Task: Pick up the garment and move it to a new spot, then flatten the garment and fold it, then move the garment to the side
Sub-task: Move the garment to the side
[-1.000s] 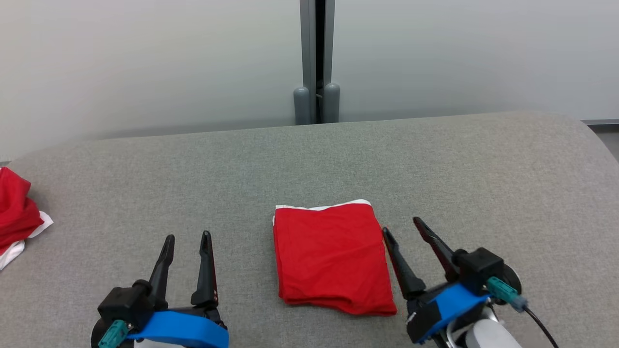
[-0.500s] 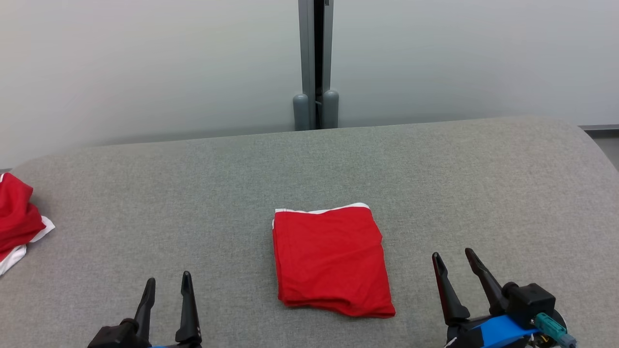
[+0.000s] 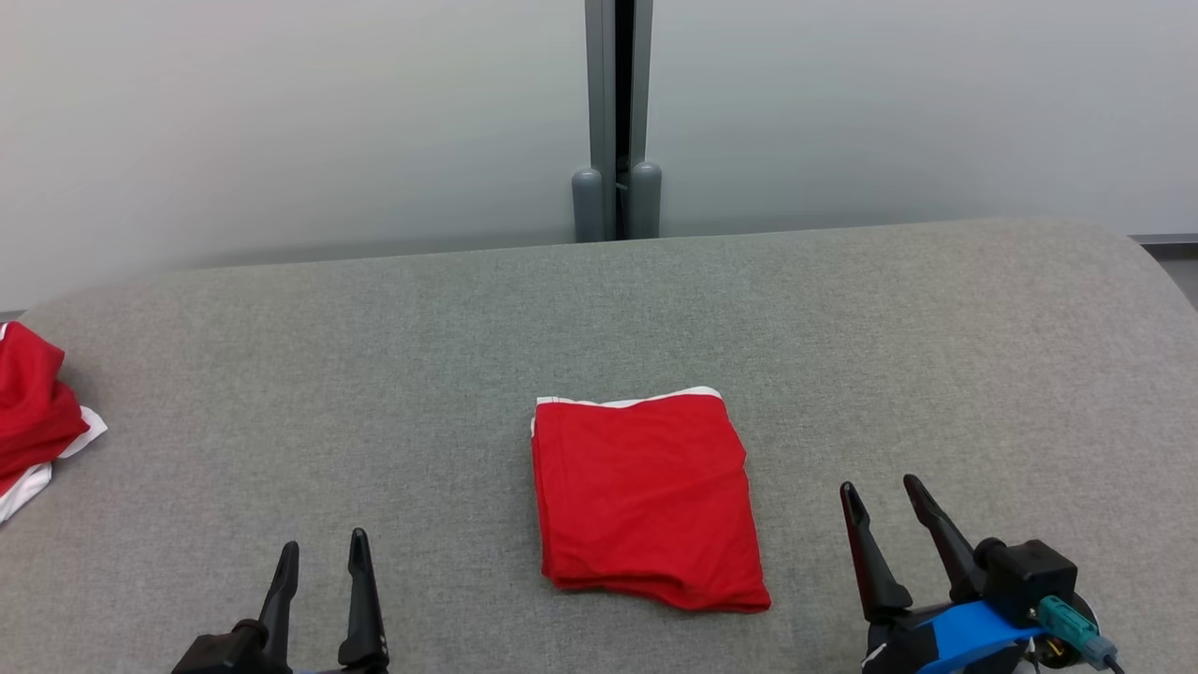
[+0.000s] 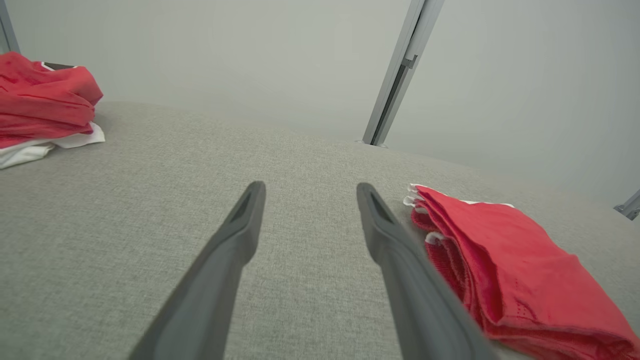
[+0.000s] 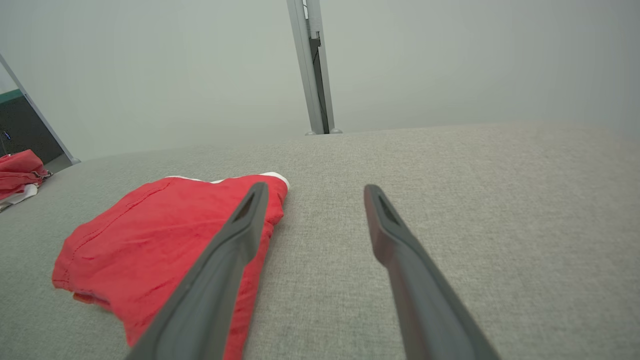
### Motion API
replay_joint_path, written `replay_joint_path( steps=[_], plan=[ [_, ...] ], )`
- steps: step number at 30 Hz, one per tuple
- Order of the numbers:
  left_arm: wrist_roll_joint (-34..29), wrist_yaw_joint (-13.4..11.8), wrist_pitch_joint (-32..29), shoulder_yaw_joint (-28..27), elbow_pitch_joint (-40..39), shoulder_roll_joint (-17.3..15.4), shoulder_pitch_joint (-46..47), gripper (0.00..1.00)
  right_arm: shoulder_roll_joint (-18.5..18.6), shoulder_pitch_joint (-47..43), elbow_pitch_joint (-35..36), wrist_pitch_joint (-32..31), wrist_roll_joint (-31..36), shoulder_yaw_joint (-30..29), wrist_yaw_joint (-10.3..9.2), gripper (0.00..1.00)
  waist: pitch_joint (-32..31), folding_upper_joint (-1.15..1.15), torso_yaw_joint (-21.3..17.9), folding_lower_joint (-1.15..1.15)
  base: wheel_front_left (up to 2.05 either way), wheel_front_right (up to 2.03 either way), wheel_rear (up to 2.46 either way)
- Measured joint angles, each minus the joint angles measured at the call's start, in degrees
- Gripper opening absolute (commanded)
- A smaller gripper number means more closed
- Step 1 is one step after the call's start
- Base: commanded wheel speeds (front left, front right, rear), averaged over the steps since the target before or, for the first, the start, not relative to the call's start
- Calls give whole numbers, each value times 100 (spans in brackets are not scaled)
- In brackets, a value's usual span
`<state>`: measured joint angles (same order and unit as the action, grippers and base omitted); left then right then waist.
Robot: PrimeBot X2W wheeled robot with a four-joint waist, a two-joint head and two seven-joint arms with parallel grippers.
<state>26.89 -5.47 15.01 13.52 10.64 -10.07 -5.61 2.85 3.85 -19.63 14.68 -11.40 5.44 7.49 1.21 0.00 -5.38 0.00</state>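
A red garment with a white hem (image 3: 648,498) lies folded into a neat rectangle in the middle of the grey fabric table (image 3: 936,356). Its stacked layers show at the right in the left wrist view (image 4: 505,260) and at the left in the right wrist view (image 5: 165,235). My left gripper (image 3: 323,554) is open near the front edge, well left of the garment, holding nothing (image 4: 309,189). My right gripper (image 3: 882,487) is open to the garment's right, apart from it and empty (image 5: 315,190).
A pile of red and white clothes (image 3: 33,421) sits at the table's far left edge, also in the left wrist view (image 4: 42,110). A grey post (image 3: 616,122) stands against the pale wall behind the table.
Both grippers have drawn back toward the front edge. The right one moved off the garment's right edge and further right. The folded garment has stayed in place.
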Motion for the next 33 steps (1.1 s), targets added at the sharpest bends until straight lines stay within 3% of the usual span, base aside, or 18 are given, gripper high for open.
replay_joint_path(
  steps=[8,14,26,33],
  plan=[
    [-83,82,0,-97,67,87,16,100,0,91,-51,-83,12,-1,0,100,64,0,43,0,0,0,0],
    [-154,131,0,-136,74,110,132,100,-1,559,-86,-644,45,60,0,100,145,0,84,0,0,0,0],
    [-269,183,4,-286,27,245,352,100,63,1630,-840,-3646,34,91,0,100,425,0,501,1,0,0,0],
    [-347,278,4,-475,63,297,443,100,59,1839,-1106,-4209,-311,59,0,100,646,0,773,1,0,0,0]
  ],
)
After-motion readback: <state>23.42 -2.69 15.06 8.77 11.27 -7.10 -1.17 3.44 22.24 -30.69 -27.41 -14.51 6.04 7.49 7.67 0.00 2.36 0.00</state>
